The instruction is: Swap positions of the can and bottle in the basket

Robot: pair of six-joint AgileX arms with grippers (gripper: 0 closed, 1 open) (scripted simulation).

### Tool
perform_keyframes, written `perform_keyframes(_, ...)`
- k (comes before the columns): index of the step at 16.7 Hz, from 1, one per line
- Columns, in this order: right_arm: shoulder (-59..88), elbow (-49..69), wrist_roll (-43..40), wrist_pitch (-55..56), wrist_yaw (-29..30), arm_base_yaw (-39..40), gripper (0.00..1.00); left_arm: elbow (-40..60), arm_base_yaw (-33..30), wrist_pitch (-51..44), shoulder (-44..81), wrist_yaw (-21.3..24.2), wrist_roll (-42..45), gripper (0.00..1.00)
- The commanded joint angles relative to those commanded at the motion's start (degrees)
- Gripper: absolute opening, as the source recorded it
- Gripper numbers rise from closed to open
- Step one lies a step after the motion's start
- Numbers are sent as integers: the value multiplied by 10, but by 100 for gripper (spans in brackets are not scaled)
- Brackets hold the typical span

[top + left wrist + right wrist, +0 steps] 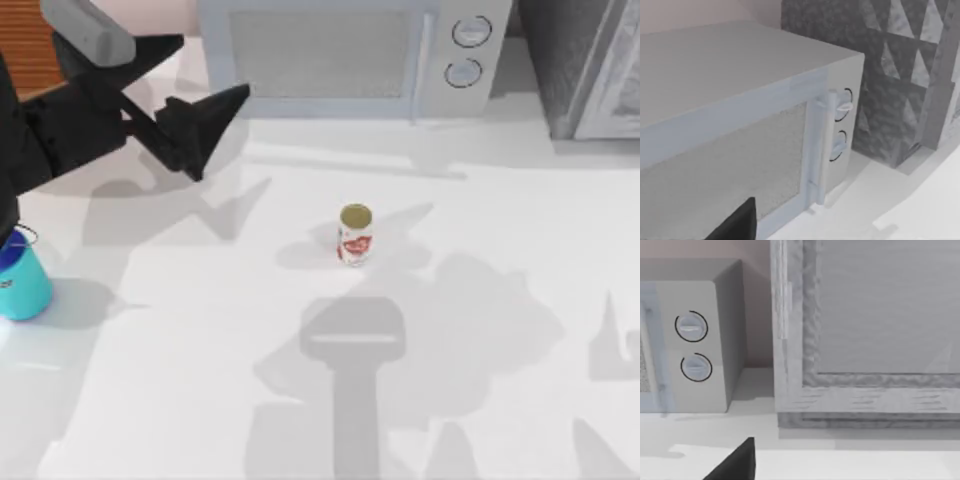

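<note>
Upright on the white table (200,400): the can (355,234), in front of the microwave (340,50), open surface all round. Left gripper (205,125) raised near the microwave's front left corner, fingers spread, empty. Blue bucket (22,282) far left of the can, at the table's edge. Right gripper's fingers: cannot tell.

Rendered kitchen, microwave (355,55) on white counter (200,350)

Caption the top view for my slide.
Left gripper open near the microwave; can upright mid-table.
</note>
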Motion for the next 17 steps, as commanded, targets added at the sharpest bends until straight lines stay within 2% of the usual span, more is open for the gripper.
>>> perform_keyframes(6, 0, 0, 0, 0, 0, 0, 100, -190, 53, -205, -451, -197, 1, 100)
perform_keyframes(10, 0, 0, 0, 0, 0, 0, 100, -305, 73, -319, -703, -308, -3, 100)
perform_keyframes(14, 0, 0, 0, 0, 0, 0, 100, -391, 82, -400, -866, -389, -9, 100)
perform_keyframes(17, 0, 0, 0, 0, 0, 0, 100, -426, 84, -431, -924, -420, -11, 100)
